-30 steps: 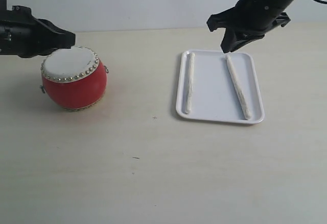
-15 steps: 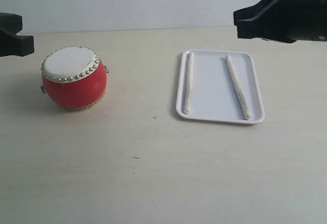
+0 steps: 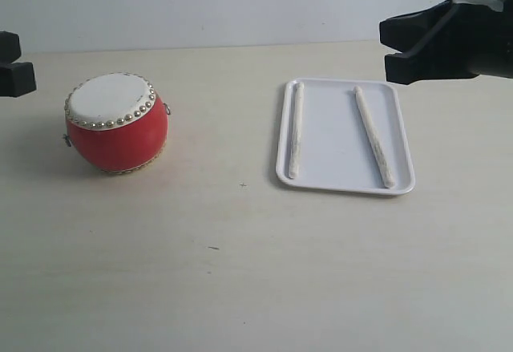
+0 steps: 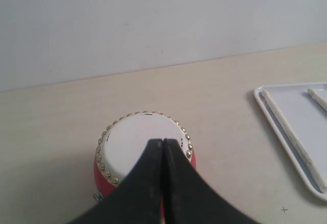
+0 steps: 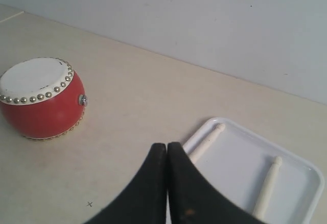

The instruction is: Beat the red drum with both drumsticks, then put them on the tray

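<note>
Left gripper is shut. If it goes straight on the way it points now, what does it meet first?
Most likely the small red barrel-shaped drum: in the left wrist view the left gripper sits over its off-white skin. Height is unclear, so it might skim just above.

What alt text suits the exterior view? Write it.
Two drumsticks lie apart in a white tray, right of a red drum on a pale table. The left gripper and right gripper, shut and empty, flank the scene.

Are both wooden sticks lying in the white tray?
In. Both drumsticks lie flat inside the tray rim, not touching each other.
</note>
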{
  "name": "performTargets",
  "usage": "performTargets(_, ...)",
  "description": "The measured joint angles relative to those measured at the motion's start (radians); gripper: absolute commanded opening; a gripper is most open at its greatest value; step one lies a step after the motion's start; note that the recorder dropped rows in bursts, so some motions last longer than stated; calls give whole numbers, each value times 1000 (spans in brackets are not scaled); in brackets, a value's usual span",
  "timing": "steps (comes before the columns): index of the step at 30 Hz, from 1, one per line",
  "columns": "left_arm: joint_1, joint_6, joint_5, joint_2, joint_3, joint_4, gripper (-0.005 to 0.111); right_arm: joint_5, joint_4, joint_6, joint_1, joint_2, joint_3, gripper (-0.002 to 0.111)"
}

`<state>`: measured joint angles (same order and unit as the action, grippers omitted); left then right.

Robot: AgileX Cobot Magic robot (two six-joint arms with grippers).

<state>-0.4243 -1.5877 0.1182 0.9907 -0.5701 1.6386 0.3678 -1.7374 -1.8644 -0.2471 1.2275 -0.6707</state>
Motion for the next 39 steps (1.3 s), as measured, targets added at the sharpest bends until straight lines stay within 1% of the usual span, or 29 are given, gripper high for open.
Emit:
performTargets(24, 0, 0, 12, 0, 0, 2, 0, -1, 0, 0, 0, 0, 0, 0)
performTargets(25, 0, 25, 14, 0, 0, -6, 0, -1, 0, 0, 0, 0, 0, 0)
performTargets(26, 0, 83, 16, 0, 0, -39, 0, -1, 0, 0, 0, 0, 0, 0)
performTargets(27, 0, 163, 16, 0, 0, -112, 0, -1, 0, 0, 0, 0, 0, 0)
performTargets(28, 0, 316, 17, 0, 2, -239, 0, -1, 0, 0, 0, 0, 0, 0)
performTargets(30, 0, 717, 31, 0, 8, -594, 0, -1, 0, 0, 0, 0, 0, 0)
performTargets(32, 8, 1186, 62, 0, 25, -1000, 0, -1, 0, 0, 0, 0, 0, 0)
performTargets(34, 26, 1496, 68, 0, 36, -1264, 0, -1, 0, 0, 0, 0, 0, 0)
performTargets(35, 32, 1606, 66, 0, 38, -1353, 0, -1, 0, 0, 0, 0, 0, 0)
performTargets(36, 37, 1678, 64, 0, 40, -1410, 0, -1, 0, 0, 0, 0, 0, 0)
performTargets(37, 40, 1724, 60, 0, 42, -1447, 0, -1, 0, 0, 0, 0, 0, 0)
performTargets(39, 41, 1765, 51, 0, 43, -1484, 0, -1, 0, 0, 0, 0, 0, 0)
